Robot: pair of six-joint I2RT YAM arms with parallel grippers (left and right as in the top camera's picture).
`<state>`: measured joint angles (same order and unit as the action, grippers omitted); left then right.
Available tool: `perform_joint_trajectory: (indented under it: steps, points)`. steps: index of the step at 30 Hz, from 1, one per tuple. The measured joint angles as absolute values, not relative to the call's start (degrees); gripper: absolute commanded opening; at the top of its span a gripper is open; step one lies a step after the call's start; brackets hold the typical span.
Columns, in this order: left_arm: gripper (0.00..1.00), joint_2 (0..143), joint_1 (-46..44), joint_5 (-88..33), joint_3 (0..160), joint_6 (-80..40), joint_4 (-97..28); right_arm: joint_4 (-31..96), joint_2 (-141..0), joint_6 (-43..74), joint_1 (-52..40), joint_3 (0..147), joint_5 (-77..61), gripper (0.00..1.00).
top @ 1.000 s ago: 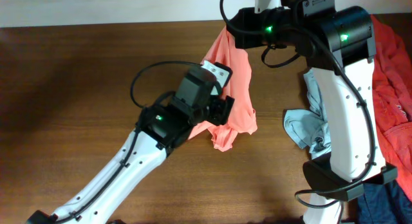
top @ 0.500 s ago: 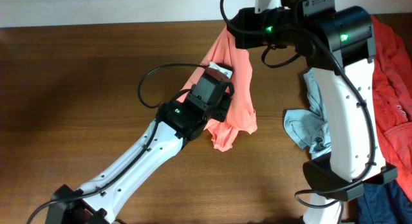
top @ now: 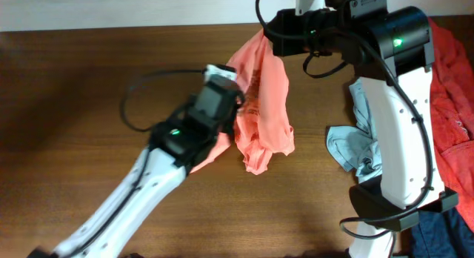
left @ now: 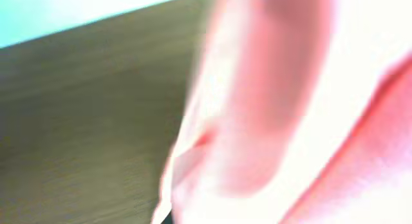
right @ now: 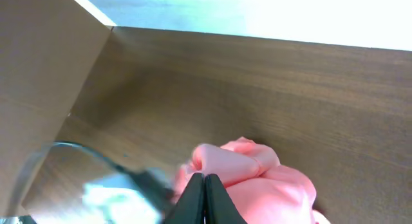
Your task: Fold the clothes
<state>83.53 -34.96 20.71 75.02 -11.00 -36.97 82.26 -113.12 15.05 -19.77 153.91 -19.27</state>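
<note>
Salmon-pink shirt (top: pixel 268 102) hangs bunched and unfolded below the right fingers (right: pixel 205 188), which pinch its top. The left fingers (top: pixel 226 95) are closed, seemingly on its side edge, though that view is blurred. No fold is made yet.

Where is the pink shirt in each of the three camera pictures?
Overhead: pink shirt just above the centre of the picture.
Left wrist: pink shirt, blurred and close, fills the right half.
Right wrist: pink shirt bunched at bottom centre.
Shared landmark: the dark wooden table, in all three.
</note>
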Motion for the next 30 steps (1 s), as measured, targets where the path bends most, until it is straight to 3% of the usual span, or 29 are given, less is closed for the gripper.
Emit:
perform_joint_trajectory:
  steps: [6, 16, 24, 30]
  points:
    - [0.01, 73.1, -28.0, 23.7, 75.0, -11.0, -38.8, 85.7, -113.1, 15.2, -16.5, 153.9, -18.9, 0.12]
    - [0.01, 70.4, -26.1, 24.8, 75.0, -11.0, -39.7, 90.2, -113.1, 15.0, -15.4, 153.9, -18.2, 0.60]
    - [0.01, 70.4, -24.5, 25.1, 75.0, -11.0, -39.9, 96.9, -111.8, 13.4, -15.6, 146.3, -15.0, 0.61]
    - [0.01, 70.4, -21.1, 25.2, 75.0, -11.0, -40.3, 96.4, -111.4, 18.1, -15.8, 127.6, -9.1, 0.60]
